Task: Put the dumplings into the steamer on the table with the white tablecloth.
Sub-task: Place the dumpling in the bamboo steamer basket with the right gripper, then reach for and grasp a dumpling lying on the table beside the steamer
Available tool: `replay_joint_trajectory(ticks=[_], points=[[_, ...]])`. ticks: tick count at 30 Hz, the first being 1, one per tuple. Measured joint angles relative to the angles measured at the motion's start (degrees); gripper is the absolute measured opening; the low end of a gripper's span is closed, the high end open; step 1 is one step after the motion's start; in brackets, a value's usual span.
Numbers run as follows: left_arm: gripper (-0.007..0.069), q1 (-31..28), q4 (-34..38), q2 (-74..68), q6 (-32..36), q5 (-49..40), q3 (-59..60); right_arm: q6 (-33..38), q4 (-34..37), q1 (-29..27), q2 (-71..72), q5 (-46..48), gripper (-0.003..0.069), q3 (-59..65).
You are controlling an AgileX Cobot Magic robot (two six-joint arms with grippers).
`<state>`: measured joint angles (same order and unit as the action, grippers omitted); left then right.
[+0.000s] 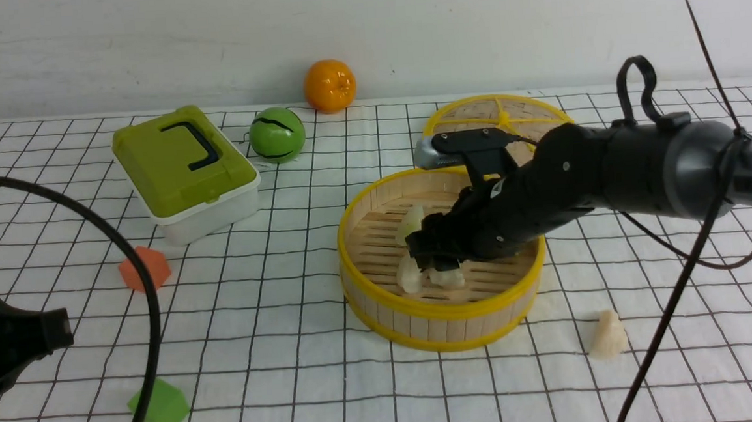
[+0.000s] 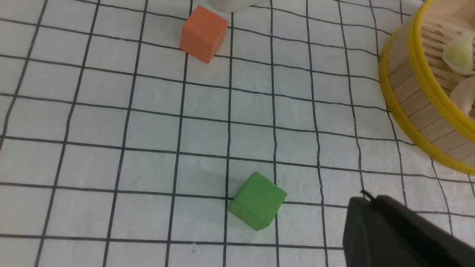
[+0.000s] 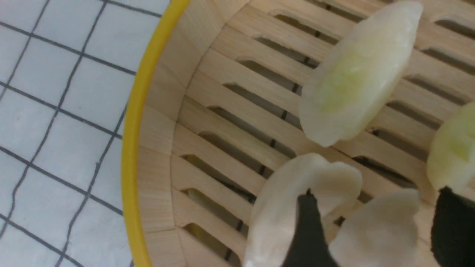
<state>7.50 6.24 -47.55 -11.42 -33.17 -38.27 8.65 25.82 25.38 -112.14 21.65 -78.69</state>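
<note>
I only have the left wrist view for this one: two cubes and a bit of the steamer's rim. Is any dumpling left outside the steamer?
Observer: Yes. One cream dumpling lies on the tablecloth, to the robot's right of the steamer.
Operator: Where is the right arm?
Observer: The right end effector is down inside the steamer. Its fingers are apart, with a second cream dumpling between them, apparently lying on the slats.
Operator: And the lid?
Observer: The woven lid lies flat on the cloth behind the steamer.
</note>
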Motion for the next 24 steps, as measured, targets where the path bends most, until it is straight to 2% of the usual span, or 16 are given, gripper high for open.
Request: replay_joint_trajectory(ticks=[3,9,14,16,22,24], points=[[-0.0012,0.0,0.0,0.0,0.0,0.0,0.0,-0.5,0.0,-1.9,3.4,1.0,0.0503,-1.0],[-0.0012,0.0,0.0,0.0,0.0,-0.1,0.0,-5.7,-1.4,-7.9,11.5,9.3,0.0482,-2.0],[-0.0012,0.0,1.2,0.0,0.0,-0.1,0.0,-9.7,-10.4,-14.6,14.4,26.7,0.043,-1.1],[-0.0012,0.0,1.5,0.0,0.0,-0.1,0.3,-12.2,-13.2,-15.3,14.3,28.9,0.0426,1.6],[-0.0012,0.0,2.3,0.0,0.0,-0.3,0.7,-16.6,-13.9,-15.5,13.6,23.1,0.0424,12.2],[-0.0011,0.0,2.5,0.0,0.0,-0.3,0.7,-17.0,-12.0,-15.5,13.5,17.0,0.0424,16.3]])
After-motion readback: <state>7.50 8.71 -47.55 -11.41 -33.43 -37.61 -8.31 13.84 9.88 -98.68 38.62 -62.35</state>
